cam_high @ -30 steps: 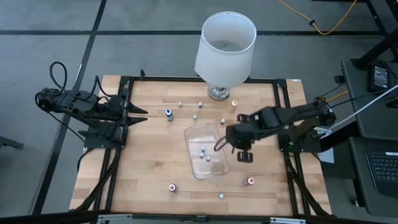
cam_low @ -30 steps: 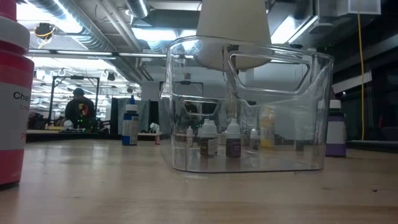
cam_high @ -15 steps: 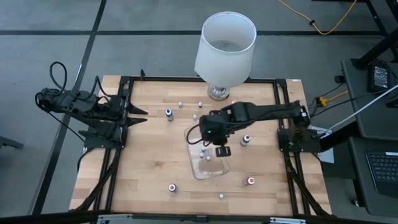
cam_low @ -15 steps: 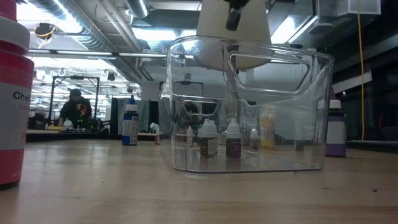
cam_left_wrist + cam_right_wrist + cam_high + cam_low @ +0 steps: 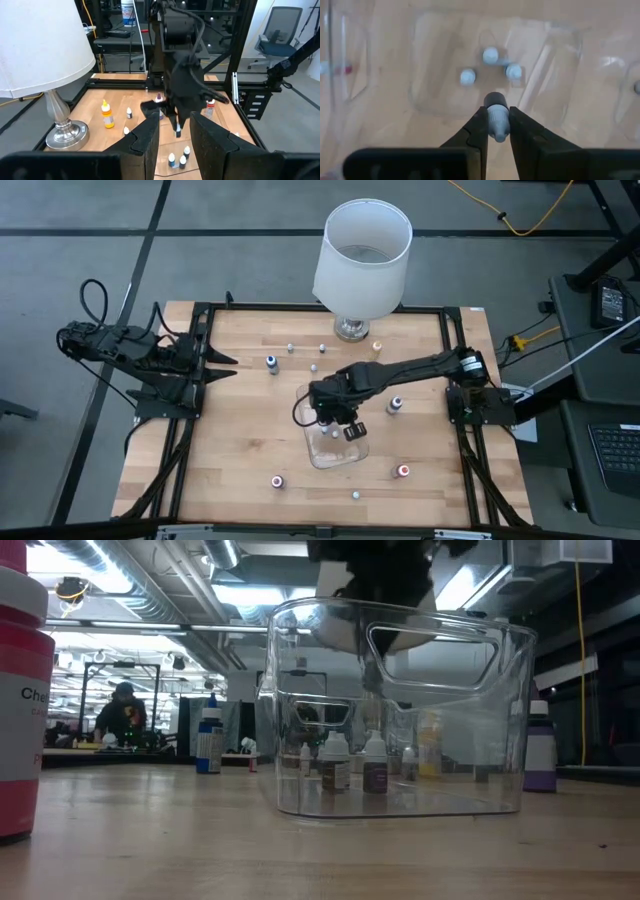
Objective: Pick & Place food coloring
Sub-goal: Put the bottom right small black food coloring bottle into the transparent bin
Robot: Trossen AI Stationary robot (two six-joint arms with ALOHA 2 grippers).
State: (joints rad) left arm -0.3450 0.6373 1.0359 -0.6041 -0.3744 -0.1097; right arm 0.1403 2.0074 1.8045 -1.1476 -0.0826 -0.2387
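Right gripper [image 5: 498, 131] has swung over the tray [image 5: 350, 452], fingers clamping a bottle [image 5: 497, 120].

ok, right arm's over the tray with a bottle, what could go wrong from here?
1. The right gripper pinches the bottle only near its cap; it could slip or tilt before release.
2. Three bottles already stand in the clear tray right below; a drop could land on them and knock them over.
3. The tray is light and unanchored; the jaws clipping its wall could shove it.
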